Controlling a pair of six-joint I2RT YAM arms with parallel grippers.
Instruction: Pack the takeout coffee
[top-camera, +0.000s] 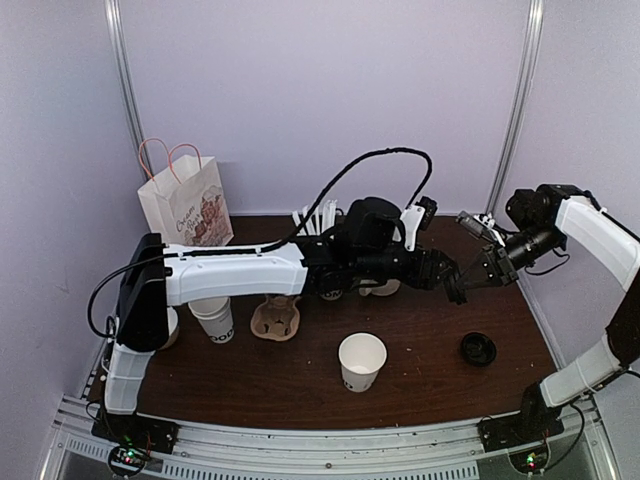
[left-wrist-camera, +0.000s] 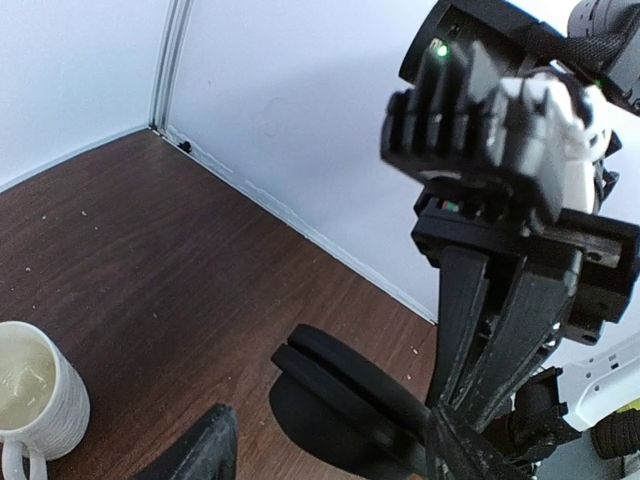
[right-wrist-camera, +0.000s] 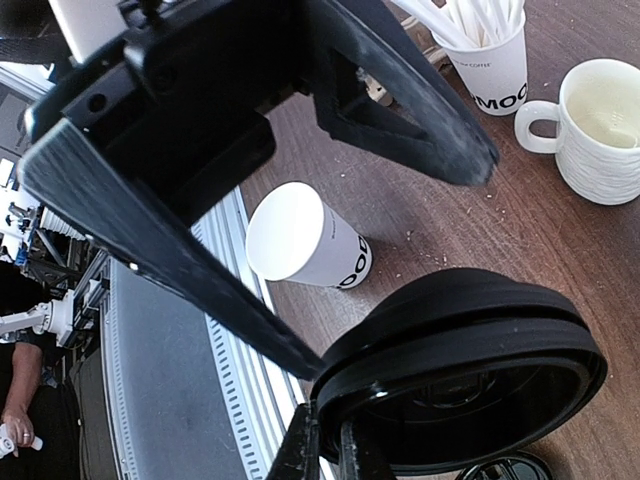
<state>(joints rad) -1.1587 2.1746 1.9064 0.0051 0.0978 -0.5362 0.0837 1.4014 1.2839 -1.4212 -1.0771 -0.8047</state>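
One lidless white paper cup (top-camera: 361, 360) (right-wrist-camera: 305, 240) stands near the table's front middle. A second cup (top-camera: 215, 320) is half hidden under my left arm. My right gripper (top-camera: 468, 278) (right-wrist-camera: 330, 445) is shut on the rim of a black lid (right-wrist-camera: 460, 370) (left-wrist-camera: 350, 385) and holds it above the table at the right. My left gripper (top-camera: 445, 272) (left-wrist-camera: 336, 440) reaches across and stands open, its fingers (right-wrist-camera: 150, 230) on either side of that lid without gripping it. Another black lid (top-camera: 478, 348) lies on the table at the front right.
A brown cup carrier (top-camera: 275, 320) sits left of centre. A paper bag (top-camera: 187, 200) stands at the back left. A cream mug (left-wrist-camera: 30, 400) (right-wrist-camera: 605, 125) and a printed cup full of white sticks (top-camera: 315, 222) (right-wrist-camera: 490, 60) are at the back middle.
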